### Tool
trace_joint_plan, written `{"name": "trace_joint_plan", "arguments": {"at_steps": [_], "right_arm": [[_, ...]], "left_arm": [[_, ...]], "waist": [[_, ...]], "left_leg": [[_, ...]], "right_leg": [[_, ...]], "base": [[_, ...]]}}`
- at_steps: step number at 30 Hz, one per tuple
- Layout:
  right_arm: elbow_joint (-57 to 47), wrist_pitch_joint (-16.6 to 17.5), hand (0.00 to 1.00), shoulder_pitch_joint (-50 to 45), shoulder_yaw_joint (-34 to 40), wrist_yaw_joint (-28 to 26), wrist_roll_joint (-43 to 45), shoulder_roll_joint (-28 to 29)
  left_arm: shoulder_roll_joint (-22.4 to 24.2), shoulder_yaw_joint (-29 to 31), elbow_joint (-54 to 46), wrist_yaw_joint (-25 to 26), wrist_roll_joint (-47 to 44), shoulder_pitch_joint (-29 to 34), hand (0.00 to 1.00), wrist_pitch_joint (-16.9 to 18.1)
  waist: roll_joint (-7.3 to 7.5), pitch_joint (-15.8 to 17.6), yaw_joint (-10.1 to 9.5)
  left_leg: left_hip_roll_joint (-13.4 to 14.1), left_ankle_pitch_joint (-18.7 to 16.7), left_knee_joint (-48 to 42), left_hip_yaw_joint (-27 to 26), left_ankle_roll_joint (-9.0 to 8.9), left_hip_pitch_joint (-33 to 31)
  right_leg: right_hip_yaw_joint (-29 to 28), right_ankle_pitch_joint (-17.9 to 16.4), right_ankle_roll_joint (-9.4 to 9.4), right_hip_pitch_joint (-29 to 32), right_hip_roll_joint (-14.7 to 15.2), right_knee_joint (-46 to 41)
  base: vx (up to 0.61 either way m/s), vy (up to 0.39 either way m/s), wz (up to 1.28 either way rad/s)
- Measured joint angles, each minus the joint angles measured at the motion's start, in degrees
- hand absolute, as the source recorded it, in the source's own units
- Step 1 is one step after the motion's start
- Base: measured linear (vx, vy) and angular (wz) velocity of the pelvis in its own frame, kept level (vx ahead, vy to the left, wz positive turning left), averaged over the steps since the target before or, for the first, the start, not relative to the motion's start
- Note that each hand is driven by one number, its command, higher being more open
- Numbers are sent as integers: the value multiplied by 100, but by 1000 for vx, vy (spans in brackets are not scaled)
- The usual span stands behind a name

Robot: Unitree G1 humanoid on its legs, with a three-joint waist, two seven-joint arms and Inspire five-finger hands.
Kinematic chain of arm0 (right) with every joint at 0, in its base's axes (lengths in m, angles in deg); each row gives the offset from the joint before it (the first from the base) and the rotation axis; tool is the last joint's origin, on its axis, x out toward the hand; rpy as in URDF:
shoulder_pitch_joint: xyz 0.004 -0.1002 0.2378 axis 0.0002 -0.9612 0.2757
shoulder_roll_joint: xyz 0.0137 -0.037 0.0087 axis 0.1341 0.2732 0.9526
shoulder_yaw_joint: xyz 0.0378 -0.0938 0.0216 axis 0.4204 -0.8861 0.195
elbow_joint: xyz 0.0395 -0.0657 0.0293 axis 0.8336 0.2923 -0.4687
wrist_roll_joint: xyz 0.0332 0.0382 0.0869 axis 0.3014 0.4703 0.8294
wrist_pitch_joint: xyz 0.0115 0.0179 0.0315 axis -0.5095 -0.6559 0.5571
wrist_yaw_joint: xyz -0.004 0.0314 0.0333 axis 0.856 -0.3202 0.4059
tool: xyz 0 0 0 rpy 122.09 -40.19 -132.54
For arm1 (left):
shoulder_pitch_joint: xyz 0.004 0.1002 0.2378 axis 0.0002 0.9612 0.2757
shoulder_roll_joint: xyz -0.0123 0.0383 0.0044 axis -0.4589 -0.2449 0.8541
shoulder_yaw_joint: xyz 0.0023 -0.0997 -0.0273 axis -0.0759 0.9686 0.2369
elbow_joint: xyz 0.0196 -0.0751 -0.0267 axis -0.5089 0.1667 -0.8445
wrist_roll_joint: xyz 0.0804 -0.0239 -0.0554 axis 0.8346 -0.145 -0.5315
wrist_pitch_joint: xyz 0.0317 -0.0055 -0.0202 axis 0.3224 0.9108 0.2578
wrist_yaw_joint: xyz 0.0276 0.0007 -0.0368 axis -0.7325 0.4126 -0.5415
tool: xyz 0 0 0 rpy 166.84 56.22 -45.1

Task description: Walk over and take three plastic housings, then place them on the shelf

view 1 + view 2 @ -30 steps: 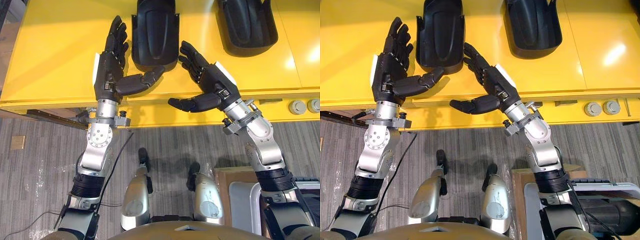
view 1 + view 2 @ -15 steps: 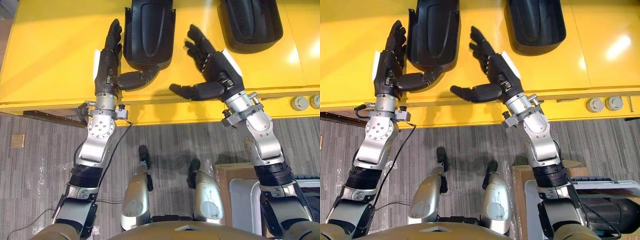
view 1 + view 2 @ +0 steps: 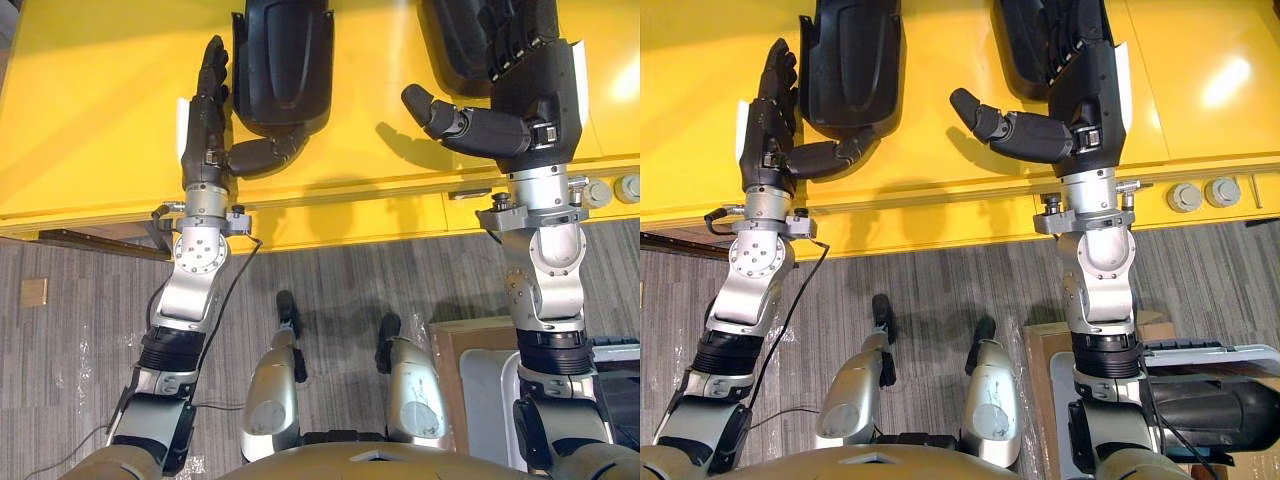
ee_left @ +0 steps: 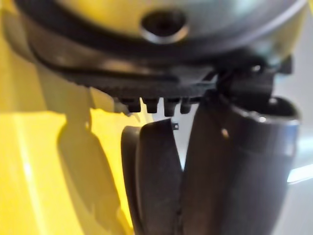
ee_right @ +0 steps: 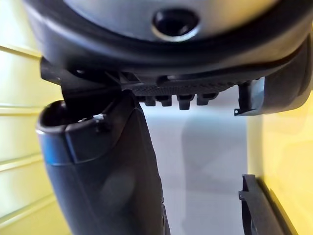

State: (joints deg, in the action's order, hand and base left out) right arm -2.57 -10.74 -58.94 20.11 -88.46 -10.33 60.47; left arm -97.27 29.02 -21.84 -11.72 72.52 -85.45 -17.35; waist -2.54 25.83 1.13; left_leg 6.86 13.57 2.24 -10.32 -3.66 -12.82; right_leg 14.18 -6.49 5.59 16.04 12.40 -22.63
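1. On the yellow surface [image 3: 100, 100], toward its far edge: 2 black plastic housings, well apart from each other.
2. Nearer the surface's far middle, the left housing [image 3: 283, 60]; toward the far right corner, the right housing [image 3: 1025, 45], partly covered by a hand.
3. Just beside the left housing's left side, the left hand [image 3: 205, 130], set on edge, fingers straight and together, pointing at the far edge; not clamped on anything.
4. Its thumb [image 3: 265, 155] stretched sideways along the left housing's near end, tip touching it.
5. Over the right housing, the right hand [image 3: 535, 85], fingers straight, thumb held wide apart from them; no telling whether the fingers touch the housing.
6. Its thumb [image 3: 465, 120] pointing toward the gap between the 2 housings, raised off the surface.
7. Both housings resting flat on the surface, neither lifted.
8. On the surface's front face, below the near right corner: 2 round grey knobs [image 3: 1185, 195].
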Motion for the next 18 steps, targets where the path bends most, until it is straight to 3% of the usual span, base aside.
{"name": "trace_joint_plan", "arguments": {"at_steps": [18], "right_arm": [[2, -13, 100, -32, -40, -64, 12, 295]], "left_arm": [[171, 49, -4, -22, -253, -40, 100, 1]], "waist": [[3, 46, 52]], "left_leg": [[-1, -3, 5, -19, -1, 7]], "right_leg": [[-4, 8, 12, -15, 0, 28]], "base": [[7, -10, 0]]}}
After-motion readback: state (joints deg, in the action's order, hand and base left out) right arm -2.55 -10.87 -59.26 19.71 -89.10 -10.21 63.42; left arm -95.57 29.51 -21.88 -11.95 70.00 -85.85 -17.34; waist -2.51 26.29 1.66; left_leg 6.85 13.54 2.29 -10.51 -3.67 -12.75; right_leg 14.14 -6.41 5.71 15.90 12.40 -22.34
